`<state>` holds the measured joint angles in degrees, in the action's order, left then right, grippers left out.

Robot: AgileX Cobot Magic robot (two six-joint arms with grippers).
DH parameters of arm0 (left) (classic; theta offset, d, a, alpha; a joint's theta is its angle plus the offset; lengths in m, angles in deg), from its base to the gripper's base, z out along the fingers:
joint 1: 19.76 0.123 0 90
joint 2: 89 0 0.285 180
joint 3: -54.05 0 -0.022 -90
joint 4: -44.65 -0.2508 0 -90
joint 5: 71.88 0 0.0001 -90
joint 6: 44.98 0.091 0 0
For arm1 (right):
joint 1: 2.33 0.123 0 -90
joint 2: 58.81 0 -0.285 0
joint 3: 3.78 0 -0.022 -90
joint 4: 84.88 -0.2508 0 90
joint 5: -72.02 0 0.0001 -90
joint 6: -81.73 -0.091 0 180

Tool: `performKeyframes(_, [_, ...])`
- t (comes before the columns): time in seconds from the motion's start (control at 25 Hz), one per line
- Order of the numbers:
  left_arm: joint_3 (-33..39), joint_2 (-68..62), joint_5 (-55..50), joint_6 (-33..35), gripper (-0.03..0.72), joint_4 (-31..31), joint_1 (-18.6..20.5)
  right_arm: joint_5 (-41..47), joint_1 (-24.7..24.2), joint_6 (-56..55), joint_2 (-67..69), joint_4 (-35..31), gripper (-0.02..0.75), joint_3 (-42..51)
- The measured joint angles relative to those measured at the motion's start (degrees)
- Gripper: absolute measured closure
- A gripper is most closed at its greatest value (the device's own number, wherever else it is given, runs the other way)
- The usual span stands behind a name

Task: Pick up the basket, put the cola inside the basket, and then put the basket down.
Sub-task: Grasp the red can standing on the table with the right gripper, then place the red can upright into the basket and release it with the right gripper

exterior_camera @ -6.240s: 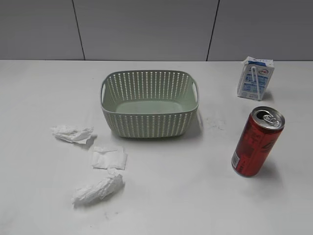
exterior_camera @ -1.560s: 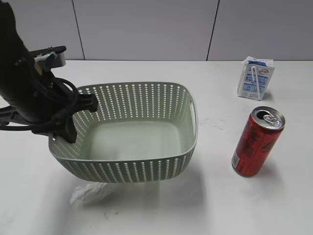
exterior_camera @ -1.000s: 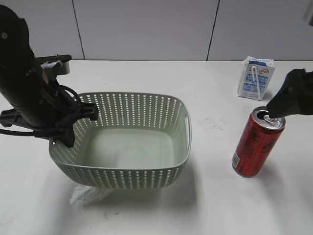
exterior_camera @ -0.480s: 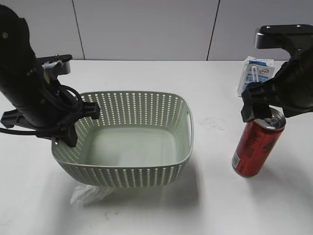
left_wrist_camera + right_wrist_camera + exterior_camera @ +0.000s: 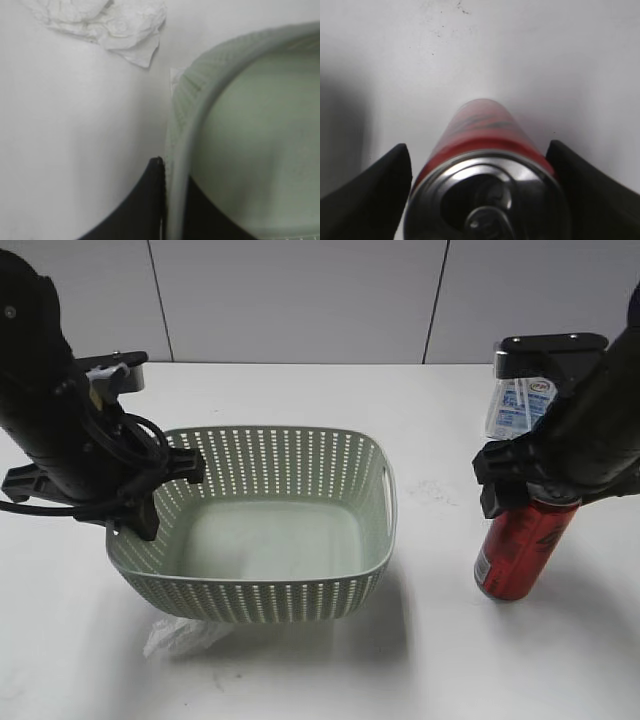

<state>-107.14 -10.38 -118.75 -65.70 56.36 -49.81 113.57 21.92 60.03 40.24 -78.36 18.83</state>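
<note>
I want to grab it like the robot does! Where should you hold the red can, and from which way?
Hold the can near its top, coming straight down from above. It stands upright, tall and slim, with smooth round sides, so the right claw can put one finger on each side, as it sits now, open around the silver top.

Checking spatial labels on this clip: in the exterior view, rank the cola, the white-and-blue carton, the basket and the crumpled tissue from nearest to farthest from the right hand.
1. cola: directly under the right hand.
2. carton: just behind the hand, partly hidden by the arm.
3. basket: to the left, mid-table, held by the left hand.
4. crumpled tissue: far left, below the basket's front corner.
</note>
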Motion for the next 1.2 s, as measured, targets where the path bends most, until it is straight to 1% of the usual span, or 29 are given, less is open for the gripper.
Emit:
performKeyframes(0.12, [0.00, 0.00, 0.00, 0.00, 0.691, 0.00, 0.00, 0.00, 0.00, -0.06, 0.38, -0.62, 0.224, -0.04])
performKeyframes(0.16, [0.00, 0.00, 0.00, 0.00, 0.691, 0.00, 0.00, 0.00, 0.00, -0.06, 0.45, -0.82, 0.239, -0.11])
performKeyframes(0.4, [0.00, 0.00, 0.00, 0.00, 0.691, 0.00, 0.00, 0.06, 0.00, -0.06, 0.38, -1.05, 0.239, -0.17])
performKeyframes(0.52, [0.00, 0.00, 0.00, 0.00, 0.691, 0.00, 0.00, 2.38, 0.00, 0.38, -0.91, -1.44, 0.239, -1.53])
performKeyframes(0.68, [0.00, 0.00, 0.10, 0.00, 0.691, 0.00, 0.00, 9.15, 0.00, 4.90, -3.89, -1.63, 0.239, -8.21])
performKeyframes(0.84, [0.00, -0.30, 0.43, 0.00, 0.691, 0.00, 0.00, 18.69, 0.83, 9.64, -4.53, -2.88, 0.239, -19.97])
performKeyframes(0.92, [0.00, -0.98, 0.48, 0.00, 0.691, 0.00, 0.00, 21.46, 2.31, 10.66, -4.53, -3.53, 0.239, -26.08])
performKeyframes(1.0, [-0.11, -1.55, 0.48, 0.00, 0.691, 0.05, 0.00, 22.87, 4.95, 11.15, -4.53, -3.59, 0.239, -30.90])
performKeyframes(1.2, [-0.67, -1.67, 0.99, 0.00, 0.691, 0.05, 0.00, 23.45, 15.14, 11.22, -2.77, -3.89, 0.239, -38.63])
